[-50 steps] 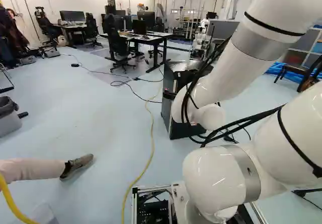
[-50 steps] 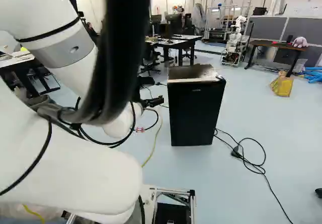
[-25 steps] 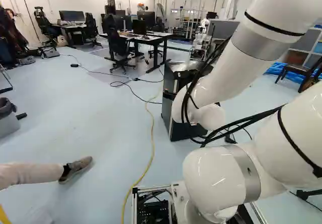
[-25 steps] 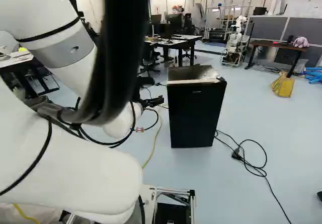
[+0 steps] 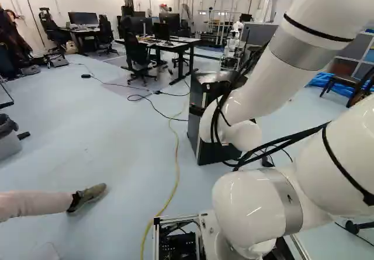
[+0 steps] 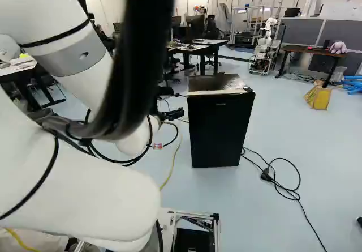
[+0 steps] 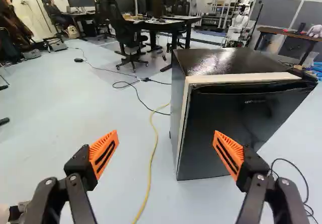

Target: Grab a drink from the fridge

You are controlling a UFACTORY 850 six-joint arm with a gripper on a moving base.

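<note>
Gripper [image 7: 166, 139]: one, fingers wide apart, nothing held. Fridge [image 7: 216, 63]: one, upright on floor [image 7: 55, 118], ahead of gripper; door [image 7: 226, 108] apparently closed. Drink: unseen, presumably inside. Approach seemingly part done; opening, reaching in, grasping and removal outstanding.

We are bending our white arm [image 5: 321, 23] above its lowest joint [image 5: 254, 207], and our forearm [image 5: 266, 82] is slanting down from the upper right of the left base view to a rounded wrist [image 5: 245, 136]. We are pointing our black gripper [image 6: 176, 114] ahead; its two fingers are standing wide apart, their orange pads [image 7: 104, 154] facing each other.
</note>
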